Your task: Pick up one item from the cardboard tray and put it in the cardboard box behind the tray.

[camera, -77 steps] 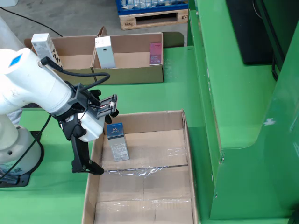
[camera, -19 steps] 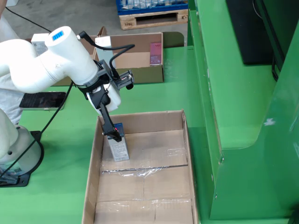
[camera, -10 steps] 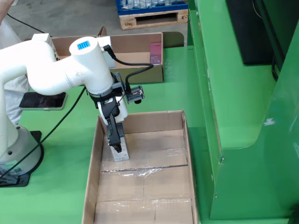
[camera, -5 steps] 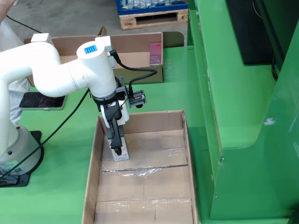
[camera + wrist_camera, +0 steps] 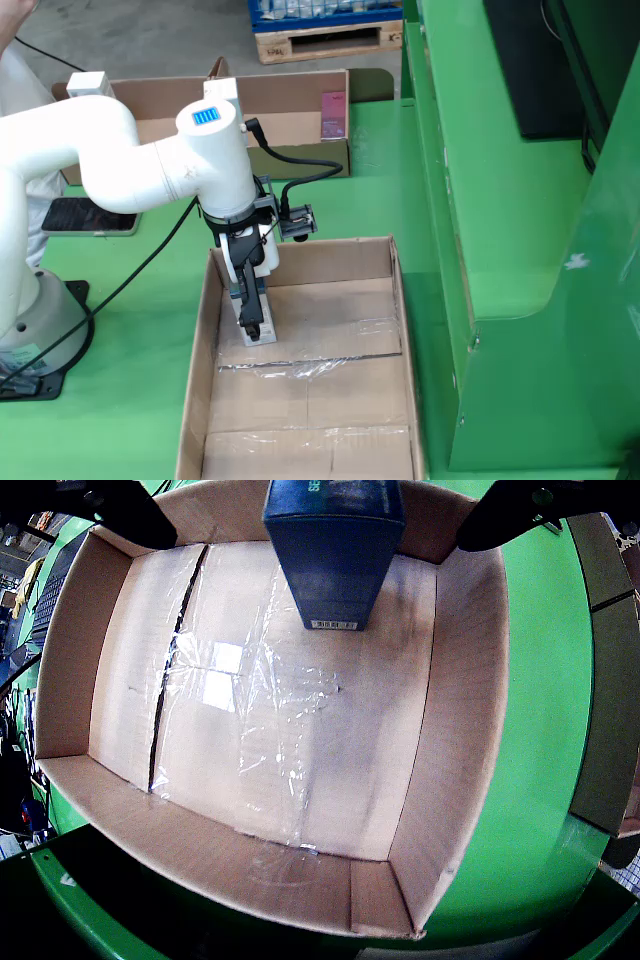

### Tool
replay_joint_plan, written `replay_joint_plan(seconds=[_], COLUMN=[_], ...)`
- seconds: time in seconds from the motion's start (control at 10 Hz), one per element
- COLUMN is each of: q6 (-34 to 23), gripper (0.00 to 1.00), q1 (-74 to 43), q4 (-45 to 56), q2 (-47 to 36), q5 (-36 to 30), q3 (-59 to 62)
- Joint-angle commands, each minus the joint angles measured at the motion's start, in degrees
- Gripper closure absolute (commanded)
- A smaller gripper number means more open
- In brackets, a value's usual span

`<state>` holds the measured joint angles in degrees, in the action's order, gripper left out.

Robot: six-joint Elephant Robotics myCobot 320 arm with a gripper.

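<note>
In the wrist view my gripper hangs over an open cardboard box that has clear tape on its floor. A dark blue carton with a white label at its lower end stands upright between the black fingers. Cardboard shows on both sides between the fingertips and the carton, so the jaws stand apart from it. In the fixed view the gripper is at the far left end of the box. The carton reaches down to about the floor. I cannot tell if it rests there.
A shallower cardboard tray lies beyond the box, with a pink item at its right end. A dark phone lies on the green table by the arm's base. A tall green wall stands right of the box.
</note>
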<state>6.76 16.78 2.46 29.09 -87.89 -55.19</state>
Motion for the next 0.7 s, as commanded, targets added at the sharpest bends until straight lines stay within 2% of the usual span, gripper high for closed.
replay_joint_plan(seconds=[0.0, 0.6], q6=[-0.49, -0.53], gripper=[0.00, 0.00], q1=[-0.50, -0.59], q4=[0.31, -0.08], q2=[1.30, 1.39], q5=[-0.47, -0.62], q3=[3.86, 3.38])
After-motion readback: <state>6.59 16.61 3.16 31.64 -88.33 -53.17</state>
